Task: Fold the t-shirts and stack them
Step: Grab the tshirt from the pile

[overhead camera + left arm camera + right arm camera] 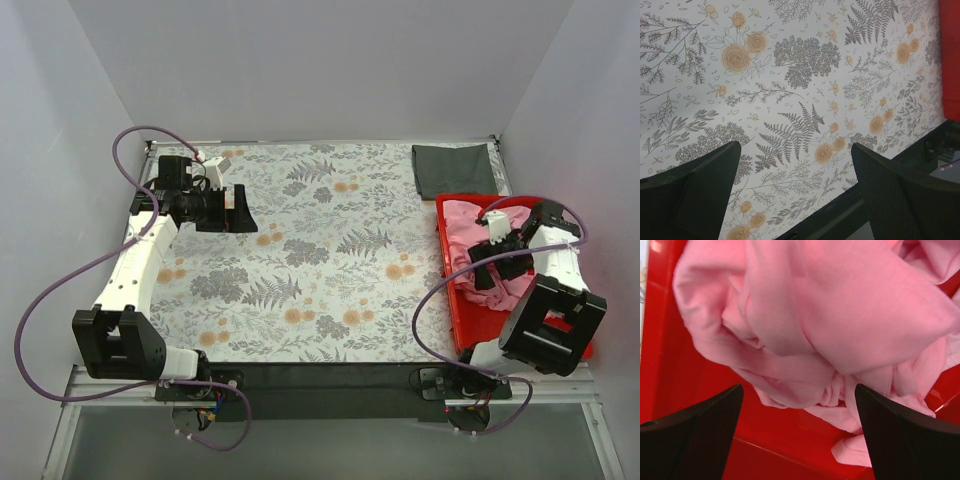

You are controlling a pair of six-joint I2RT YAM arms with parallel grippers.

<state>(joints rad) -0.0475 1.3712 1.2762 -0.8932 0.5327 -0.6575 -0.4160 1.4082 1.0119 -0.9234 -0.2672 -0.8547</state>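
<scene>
Crumpled light-pink t-shirts [470, 232] lie heaped in a red bin [448, 262] at the table's right edge. My right gripper [498, 262] hangs open just above the heap, holding nothing. In the right wrist view the pink t-shirts [830, 325] fill the frame over the bin's red floor [705, 405], between my open fingers [700, 440]. My left gripper [238, 210] is open and empty above the floral tablecloth at the far left. The left wrist view shows its fingers [695, 190] spread over bare cloth [800, 100].
A folded dark grey cloth [455, 168] lies at the back right corner, just behind the red bin. The floral tablecloth [320, 260] covers the table. The bin's edge shows at the left wrist view's right side [950, 55]. White walls enclose three sides.
</scene>
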